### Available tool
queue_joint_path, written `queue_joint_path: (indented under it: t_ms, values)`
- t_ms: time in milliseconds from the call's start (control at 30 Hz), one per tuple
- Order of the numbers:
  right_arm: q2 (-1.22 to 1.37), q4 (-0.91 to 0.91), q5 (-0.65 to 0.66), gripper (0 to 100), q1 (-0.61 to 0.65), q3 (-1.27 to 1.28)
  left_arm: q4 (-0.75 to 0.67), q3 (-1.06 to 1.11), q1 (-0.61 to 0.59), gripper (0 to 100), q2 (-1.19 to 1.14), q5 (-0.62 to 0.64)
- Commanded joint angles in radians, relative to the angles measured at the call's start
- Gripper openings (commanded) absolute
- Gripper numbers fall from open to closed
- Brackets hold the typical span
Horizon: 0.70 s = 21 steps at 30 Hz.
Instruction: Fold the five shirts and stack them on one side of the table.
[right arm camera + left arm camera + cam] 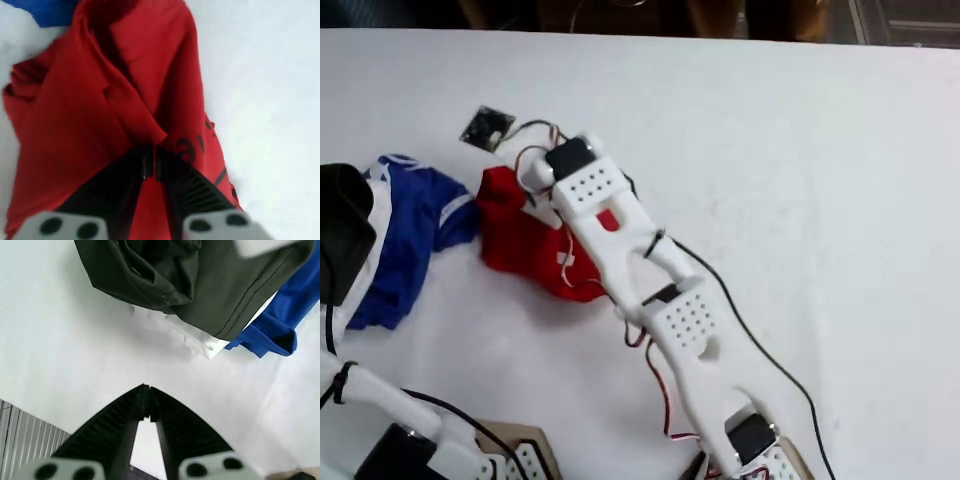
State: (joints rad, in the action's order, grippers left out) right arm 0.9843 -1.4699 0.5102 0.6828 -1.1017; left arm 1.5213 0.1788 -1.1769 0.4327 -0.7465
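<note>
Your right gripper has its jaws pinched together on a fold of the red shirt, which lies crumpled left of centre in the high view. Just beside it, further left, sits the blue shirt, with a dark shirt and a white shirt bunched at the left edge. Your left gripper is closed on nothing, above bare table near that pile.

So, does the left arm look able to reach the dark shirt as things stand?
Probably yes: the left end effector, shut, hangs over bare table, and the dark shirt lies just ahead with nothing between.
</note>
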Motion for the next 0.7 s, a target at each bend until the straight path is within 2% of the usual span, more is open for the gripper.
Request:
queue_joint_path:
  t_ms: [0,133,467,667]
  values:
    - [0.010,0.018,-0.009,1.8,-0.010,-0.040,0.003,-0.007,-0.006,3,0.032,-0.008]
    - [0.004,0.015,-0.009,1.8,0.022,-0.041,0.003,-0.007,-0.008,3,0.032,-0.029]
    - [-0.082,-0.087,-0.031,1.8,0.196,-0.040,0.003,-0.007,-0.009,3,0.032,-0.046]
    - [-0.160,-0.148,-0.072,1.8,0.222,-0.040,0.003,-0.007,-0.009,3,0.032,-0.046]
